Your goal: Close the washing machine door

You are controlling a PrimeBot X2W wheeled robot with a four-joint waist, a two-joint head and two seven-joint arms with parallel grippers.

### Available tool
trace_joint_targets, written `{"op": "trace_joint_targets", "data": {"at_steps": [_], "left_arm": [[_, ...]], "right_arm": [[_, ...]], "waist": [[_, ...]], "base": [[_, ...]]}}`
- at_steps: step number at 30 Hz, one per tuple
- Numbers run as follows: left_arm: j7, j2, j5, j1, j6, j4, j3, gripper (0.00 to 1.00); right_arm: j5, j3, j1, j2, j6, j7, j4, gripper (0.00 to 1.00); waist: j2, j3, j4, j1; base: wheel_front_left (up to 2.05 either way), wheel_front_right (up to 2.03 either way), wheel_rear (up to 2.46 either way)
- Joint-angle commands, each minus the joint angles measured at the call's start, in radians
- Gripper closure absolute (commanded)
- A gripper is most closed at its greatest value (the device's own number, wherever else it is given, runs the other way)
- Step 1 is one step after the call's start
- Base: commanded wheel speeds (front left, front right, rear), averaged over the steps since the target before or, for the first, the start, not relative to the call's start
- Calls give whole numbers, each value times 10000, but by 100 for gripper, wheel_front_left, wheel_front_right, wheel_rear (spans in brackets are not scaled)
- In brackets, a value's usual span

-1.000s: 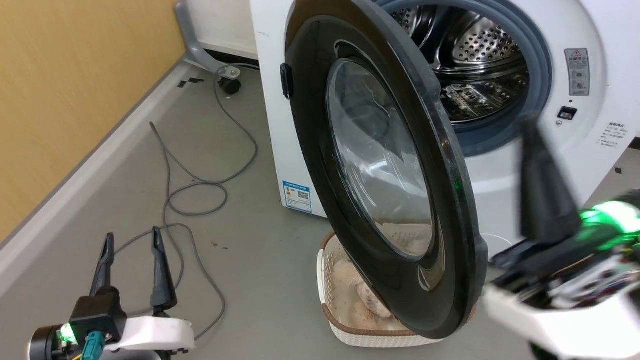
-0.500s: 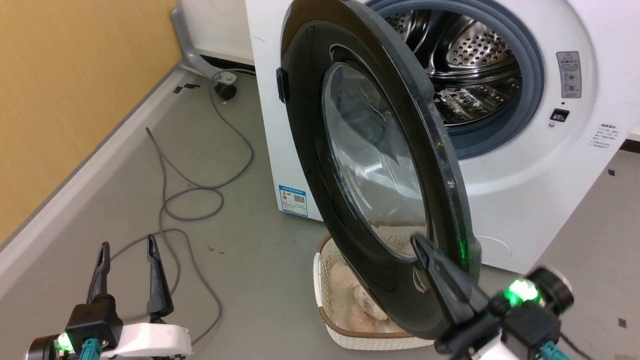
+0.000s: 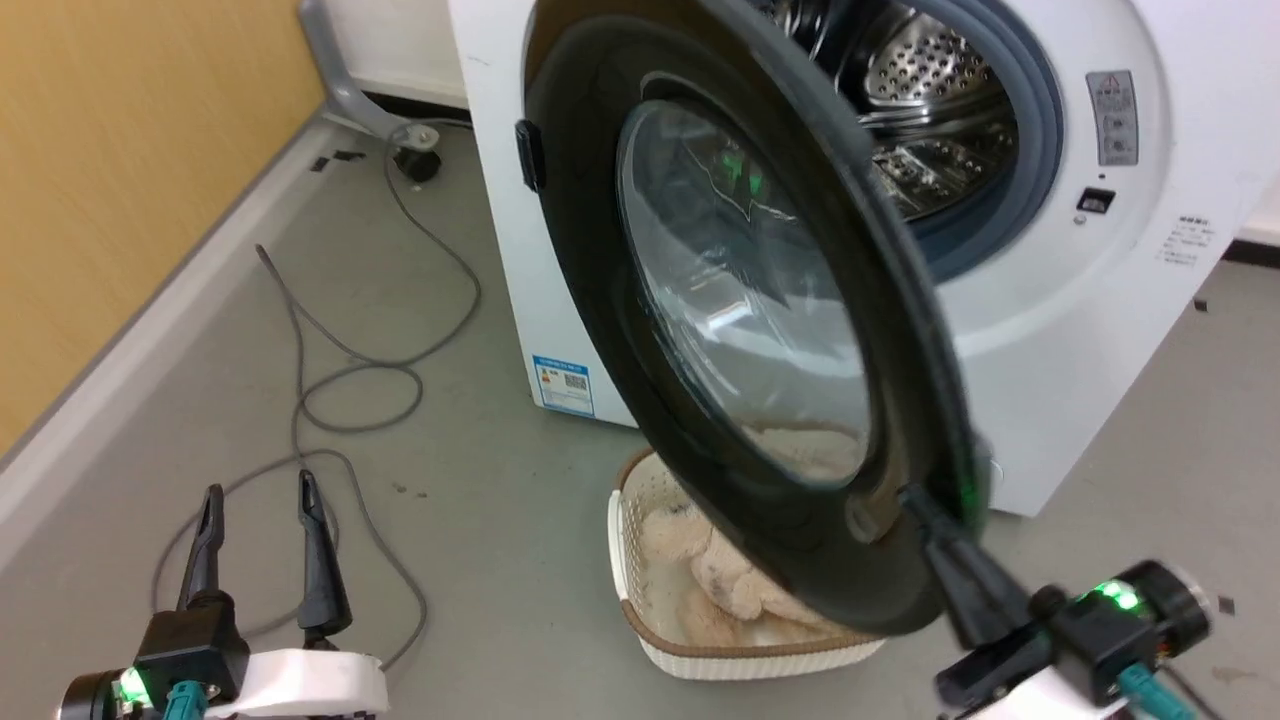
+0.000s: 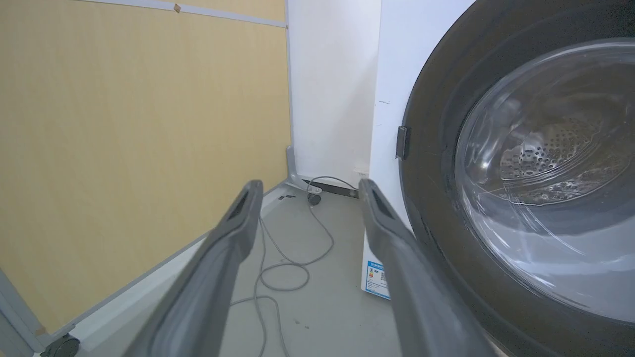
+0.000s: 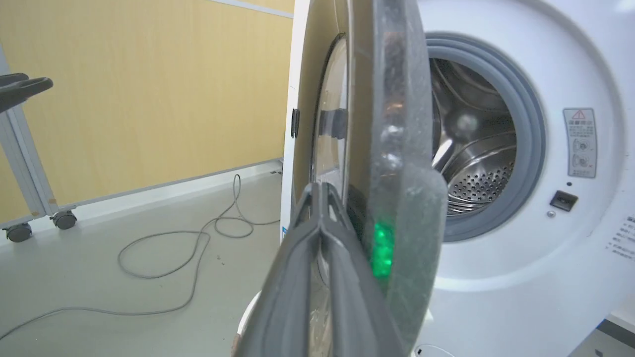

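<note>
The washing machine door (image 3: 600,300) stands wide open, its glossy black front and clear glass bowl facing me. Behind it is the white washing machine (image 3: 1050,300) with its steel drum (image 3: 920,70) and grey gasket exposed. My right gripper (image 3: 910,497) is shut with nothing in it, and its tips touch the door's lower right rim. In the right wrist view the shut right gripper (image 5: 317,186) lies against the front side of the door's edge (image 5: 392,124). My left gripper (image 3: 258,492) is open low at the left, apart from the door (image 4: 426,148).
A white basket (image 3: 640,620) with a brown rim and a pale plush toy sits on the floor under the door. A grey cable (image 3: 340,380) loops across the floor left of the washer. A wood-panelled wall (image 3: 100,200) runs along the left; a wheeled frame (image 5: 20,148) stands there.
The head camera has shifted. My right gripper came down from in front of the washer's right side to the door's lower rim. The left gripper has stayed put.
</note>
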Motion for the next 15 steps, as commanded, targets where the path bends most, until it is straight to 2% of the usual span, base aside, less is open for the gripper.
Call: {"op": "trace_joint_targets", "data": {"at_steps": [1, 7, 15], "left_arm": [[-43, -55, 58, -52, -46, -41, 21, 0], [-43, -209, 183, -321, -182, -108, -91, 0], [-43, -378, 189, -876, -214, -159, -330, 0]], "right_arm": [[-37, -155, -180, -89, -17, -34, 73, 100], [-145, -934, -850, -193, -17, -34, 574, 100], [-373, -1838, -2407, -660, -17, -34, 1515, 100]], "waist": [[0, 97, -36, 0], [0, 609, -67, 0], [0, 1706, -92, 0]], "base": [[0, 0, 0], [0, 0, 0], [0, 0, 0]]}}
